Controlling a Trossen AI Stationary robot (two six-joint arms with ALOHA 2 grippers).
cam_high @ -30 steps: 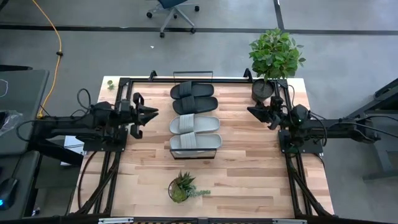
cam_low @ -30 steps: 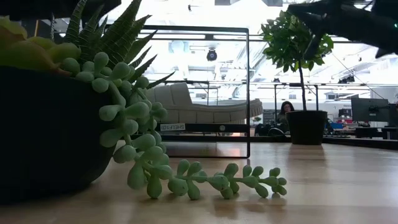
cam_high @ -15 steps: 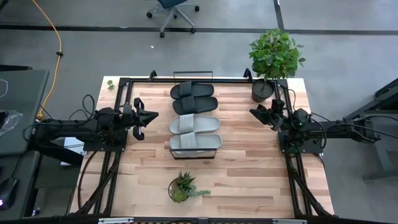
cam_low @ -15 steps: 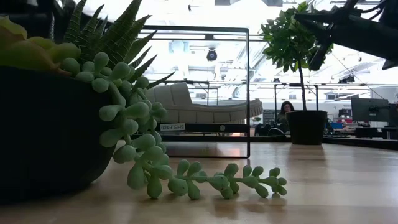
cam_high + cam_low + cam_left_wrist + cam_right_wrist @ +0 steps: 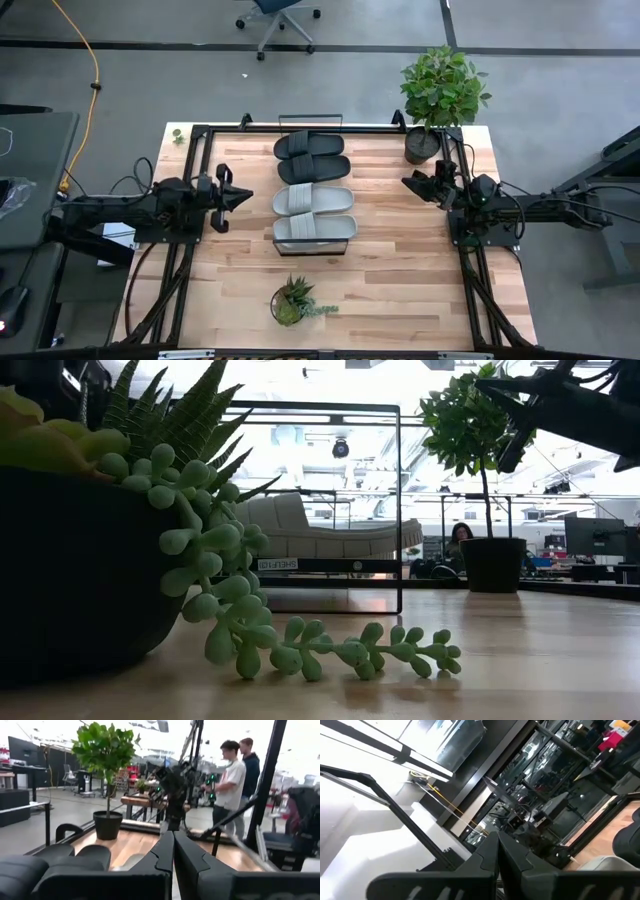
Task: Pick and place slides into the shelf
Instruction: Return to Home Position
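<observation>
All four slides lie crosswise in one row on the shelf [image 5: 340, 566], each touching its neighbour: two black slides [image 5: 312, 156] toward one end, two grey slides [image 5: 314, 213] toward the other.

My left pincer [image 5: 243, 198] hangs off one long side of the shelf, near it but apart, about level with the middle of the row. Its fingers [image 5: 165, 851] are pressed together on nothing. My right pincer [image 5: 405, 180] hangs off the opposite long side, farther from the shelf, also pressed together and empty. Only bare wood lies between each pincer and the shelf.

A tall leafy plant [image 5: 441, 85] in a dark pot stands off the shelf's black-slide end, on my right arm's side. A small succulent [image 5: 292, 302] sits past the grey-slide end, apart from the shelf. In the low view it fills the foreground, and its trailing beads cover part of the shelf's wire frame.

The table [image 5: 400, 280] under the shelf is light planked wood with black rails along its edges. Beyond the shelf's black-slide end the floor is grey, with an office chair [image 5: 278, 15] and a yellow cable [image 5: 96, 75]. Past the shelf from my left wrist, two people [image 5: 235, 780] stand in the room.
</observation>
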